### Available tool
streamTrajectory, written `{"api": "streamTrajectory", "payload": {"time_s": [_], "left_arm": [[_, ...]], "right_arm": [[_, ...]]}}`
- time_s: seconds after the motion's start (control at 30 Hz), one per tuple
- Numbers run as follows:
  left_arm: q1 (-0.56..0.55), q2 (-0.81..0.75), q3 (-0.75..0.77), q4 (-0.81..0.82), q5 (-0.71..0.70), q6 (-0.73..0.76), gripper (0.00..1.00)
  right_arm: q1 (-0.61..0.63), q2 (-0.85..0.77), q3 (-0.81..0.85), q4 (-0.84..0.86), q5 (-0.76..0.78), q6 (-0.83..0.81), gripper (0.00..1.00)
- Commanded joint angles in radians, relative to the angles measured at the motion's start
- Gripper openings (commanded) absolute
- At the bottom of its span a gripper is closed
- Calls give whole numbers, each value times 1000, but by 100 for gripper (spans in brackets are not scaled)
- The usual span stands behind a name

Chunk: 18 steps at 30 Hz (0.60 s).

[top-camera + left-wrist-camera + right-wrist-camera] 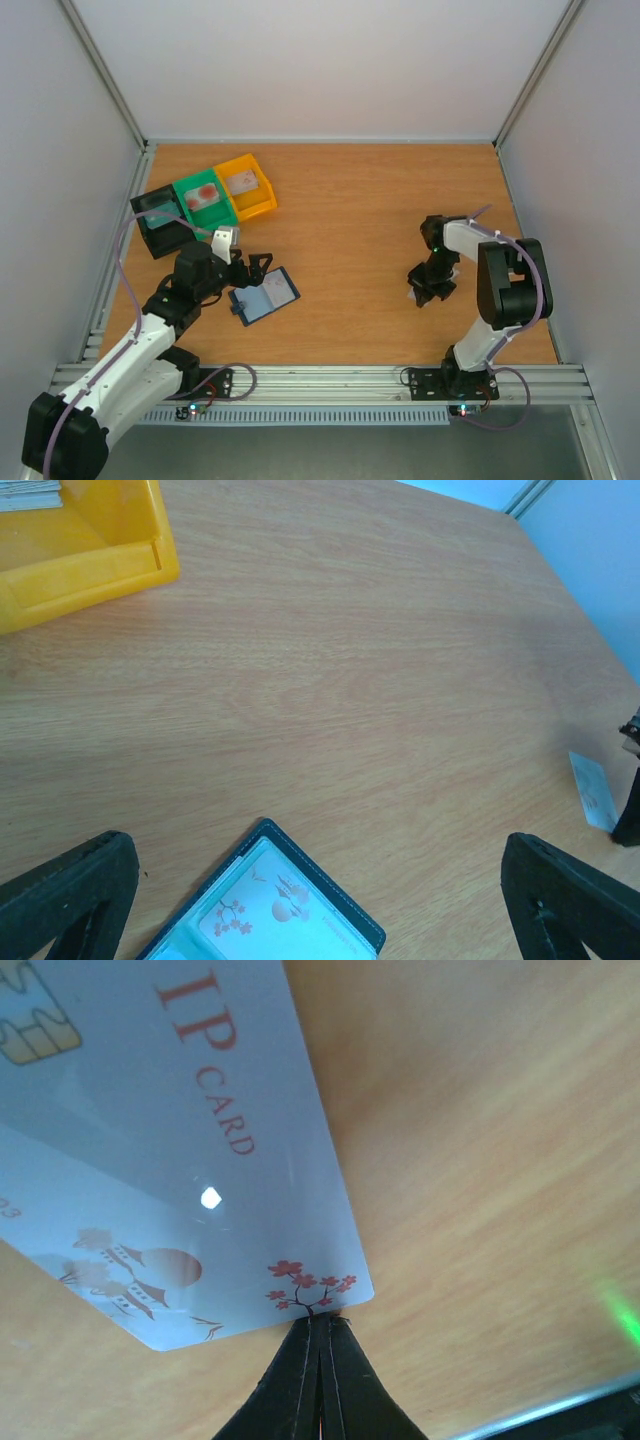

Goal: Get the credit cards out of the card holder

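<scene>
The card holder [265,297] lies open on the table at the near left, navy with pale blue pockets. In the left wrist view [345,920] a pale credit card [270,910] with reddish marks sits in its pocket. My left gripper [252,270] is open and empty high above the holder's far edge, its fingers [70,890] spread wide either side. My right gripper [430,290] is shut, pointing down at the table on the right. Its tips [320,1322] pinch the edge of a second pale credit card [180,1160], which is tilted up off the wood. That card also shows in the left wrist view [592,792].
Three bins stand in a row at the back left: black [160,225], green [205,197] and yellow [248,186], each with a card-like piece inside. The yellow bin also shows in the left wrist view [90,560]. White walls enclose the table.
</scene>
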Motion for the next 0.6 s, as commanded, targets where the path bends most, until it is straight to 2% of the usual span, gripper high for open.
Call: {"api": "streamTrajectory", "payload": {"time_s": [0.0,0.27,0.43,0.57], "left_arm": [[5,-12,-12,68,-9,8,99],[5,-25,-13,64,-13,16,99],[6,-27,-9,57,-21,23,99],[7,-29,-10,63,-24,24,100]], "right_arm": [[-58,88,62,310,6,16,1],[-156,220,213,372,-112,27,1],[-174,266,272,333,-147,8,1],[-174,205,293,192,31,-95,1]]}}
